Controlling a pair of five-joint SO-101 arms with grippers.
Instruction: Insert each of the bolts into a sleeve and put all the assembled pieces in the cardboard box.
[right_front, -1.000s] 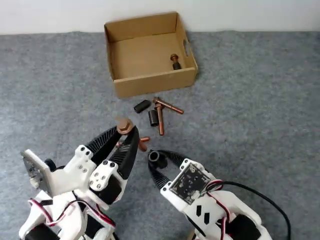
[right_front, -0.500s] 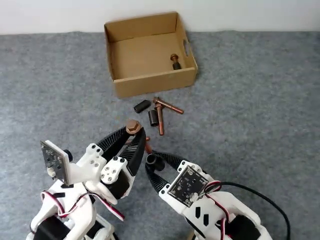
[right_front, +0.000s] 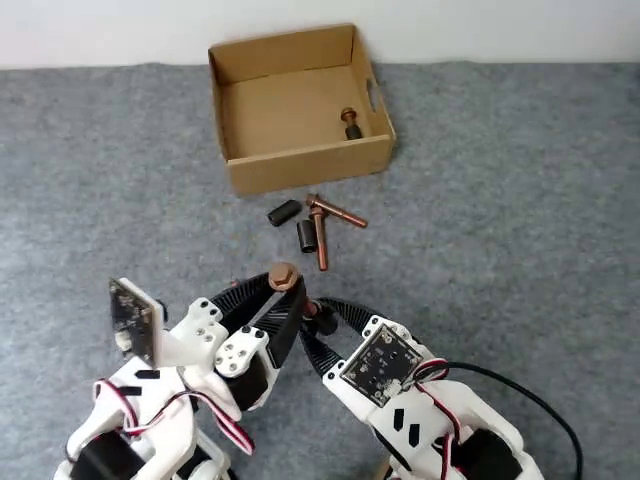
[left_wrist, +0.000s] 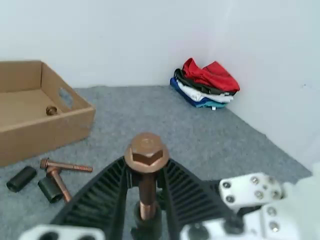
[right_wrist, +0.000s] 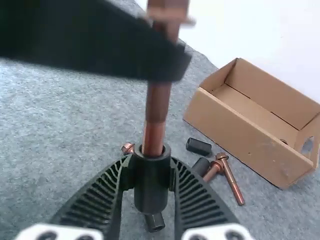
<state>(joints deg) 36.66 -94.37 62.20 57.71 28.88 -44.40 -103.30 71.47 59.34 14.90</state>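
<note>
Bolt (left_wrist: 146, 152) is clamped just below its head by left gripper (left_wrist: 146, 170); sleeve (right_wrist: 150, 182) is pinched mid-body by right gripper (right_wrist: 149, 165). Both are judged rigid, smooth and slip-prone, so side grips should be kept firm.

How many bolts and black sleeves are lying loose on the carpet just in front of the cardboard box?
Copper bolts: 2
Black sleeves: 2
Total: 4

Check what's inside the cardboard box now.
One bolt in a dark sleeve lies on the floor of the cardboard box, near the wall with the handle cutout. The floor strip right behind the near wall is hidden.
</note>
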